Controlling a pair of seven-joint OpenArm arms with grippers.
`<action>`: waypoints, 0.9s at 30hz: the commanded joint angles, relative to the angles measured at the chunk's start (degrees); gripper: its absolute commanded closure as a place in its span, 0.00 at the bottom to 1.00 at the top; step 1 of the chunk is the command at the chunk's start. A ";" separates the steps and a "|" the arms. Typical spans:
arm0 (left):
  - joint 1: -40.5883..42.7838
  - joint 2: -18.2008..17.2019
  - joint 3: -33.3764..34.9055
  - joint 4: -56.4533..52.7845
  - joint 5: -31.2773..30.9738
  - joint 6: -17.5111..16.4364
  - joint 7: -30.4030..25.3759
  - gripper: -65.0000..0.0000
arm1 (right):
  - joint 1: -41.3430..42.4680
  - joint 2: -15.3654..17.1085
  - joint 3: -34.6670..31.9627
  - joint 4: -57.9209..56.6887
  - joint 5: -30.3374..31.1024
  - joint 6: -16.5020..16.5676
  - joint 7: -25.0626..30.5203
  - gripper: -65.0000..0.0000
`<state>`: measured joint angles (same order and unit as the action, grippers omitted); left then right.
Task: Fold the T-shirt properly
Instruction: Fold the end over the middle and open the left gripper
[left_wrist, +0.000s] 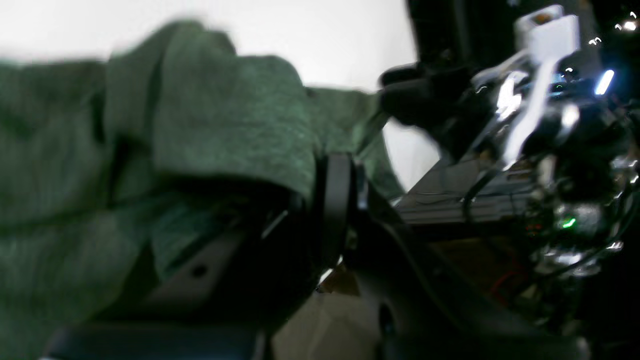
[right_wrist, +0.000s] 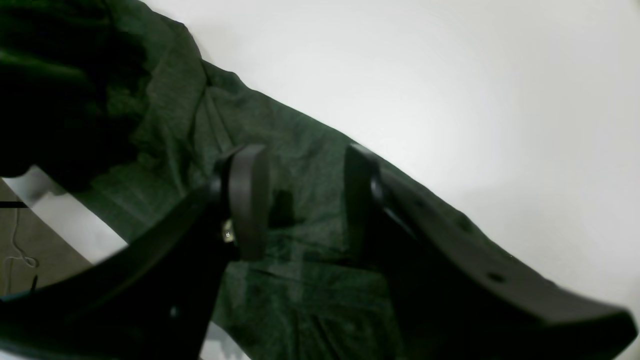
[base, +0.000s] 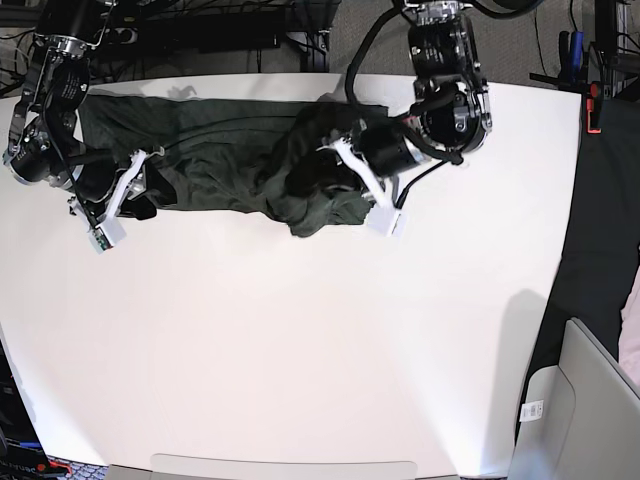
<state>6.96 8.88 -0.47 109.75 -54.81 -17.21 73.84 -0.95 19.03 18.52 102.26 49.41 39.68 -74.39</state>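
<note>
1. T-shirt (base: 230, 165): dark heathered olive-green long-sleeved knit, soft thin fabric, lying along the far side of the smooth white worktop (base: 300, 340). Spread fairly flat toward the base view's left; bunched into a raised, rumpled heap toward the view's right.
2. Texture: fine mottled knit, with many shallow creases in the flat part and deep, rounded folds in the heap.
3. Left hand (base: 318, 172): black jaws drawn together and clamped on a fold of the T-shirt (left_wrist: 225, 115). The left wrist view shows cloth draped over and pinched at the hand (left_wrist: 336, 200), blurred.
4. Right hand (base: 143, 190): black curved fingers (right_wrist: 247, 200) stand apart, with nothing between them. The right wrist view shows the T-shirt (right_wrist: 305, 165) lying flat beneath the gap; whether the tips touch the cloth I cannot tell.
5. View differences: only the base view shows the whole garment and both arms at opposite ends of it. Only the left wrist view shows the pinched fold up close, with the other arm's metal and cabling beyond. Only the right wrist view shows the straight cloth edge running diagonally against bare worktop (right_wrist: 450, 75).
6. Position: the heap sits at the left hand; the flat end lies under the right hand, near the worktop's far-left corner in the base view.
</note>
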 joint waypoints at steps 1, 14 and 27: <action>-0.41 0.12 0.16 0.18 -1.68 -0.41 -0.39 1.00 | 0.91 0.89 0.42 1.00 0.83 0.32 1.03 0.62; -2.43 0.12 1.66 -5.62 -1.85 -0.41 -0.04 0.92 | 1.26 0.80 1.21 1.00 0.83 0.32 1.12 0.62; -2.35 0.12 5.26 -5.45 -1.94 -0.41 3.74 0.64 | 1.43 0.80 1.21 1.00 0.83 0.32 1.38 0.62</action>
<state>5.26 8.64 4.80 103.11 -54.98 -17.23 76.97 -0.40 18.87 19.42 102.26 49.43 39.68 -74.32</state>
